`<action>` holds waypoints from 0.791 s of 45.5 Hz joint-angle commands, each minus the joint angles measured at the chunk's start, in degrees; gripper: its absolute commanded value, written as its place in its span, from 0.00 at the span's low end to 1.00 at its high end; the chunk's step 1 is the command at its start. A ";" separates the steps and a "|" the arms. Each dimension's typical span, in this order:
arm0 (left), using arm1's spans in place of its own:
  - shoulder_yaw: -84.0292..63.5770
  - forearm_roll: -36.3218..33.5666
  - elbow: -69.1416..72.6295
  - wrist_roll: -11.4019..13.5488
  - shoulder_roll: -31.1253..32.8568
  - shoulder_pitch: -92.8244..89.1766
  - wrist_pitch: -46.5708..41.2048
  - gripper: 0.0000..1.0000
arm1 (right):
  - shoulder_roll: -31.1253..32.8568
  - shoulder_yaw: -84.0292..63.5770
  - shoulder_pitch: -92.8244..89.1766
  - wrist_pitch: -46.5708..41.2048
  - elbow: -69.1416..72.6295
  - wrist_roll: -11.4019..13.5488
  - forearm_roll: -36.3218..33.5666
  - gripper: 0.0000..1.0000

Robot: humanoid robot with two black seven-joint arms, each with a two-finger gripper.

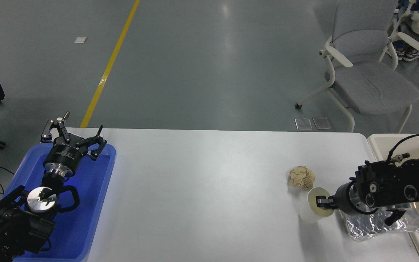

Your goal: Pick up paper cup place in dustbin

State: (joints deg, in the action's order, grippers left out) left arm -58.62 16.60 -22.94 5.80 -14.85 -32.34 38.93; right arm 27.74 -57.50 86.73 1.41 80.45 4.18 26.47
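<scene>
Right gripper [322, 208] fingers grip paper cup [314, 211] rim, partly hidden.

bright, even overhead light | glare streak on floor [227, 11] | soft shadows | sharp focus

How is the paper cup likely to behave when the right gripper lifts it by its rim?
The paper cup is thin-walled, so it probably dents under a hard pinch. It looks empty, so likely very light. Already tilted with the right gripper at its rim, it may swing or slip.
</scene>
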 commanded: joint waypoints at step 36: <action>0.00 0.01 0.00 0.00 0.00 0.00 0.00 1.00 | 19.63 -0.68 38.34 -26.63 2.96 -0.31 -1.33 0.00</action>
State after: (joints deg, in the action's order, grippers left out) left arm -58.62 16.59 -22.94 5.80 -14.85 -32.34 38.93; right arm 42.82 -57.99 117.14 -18.76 83.55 3.88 24.88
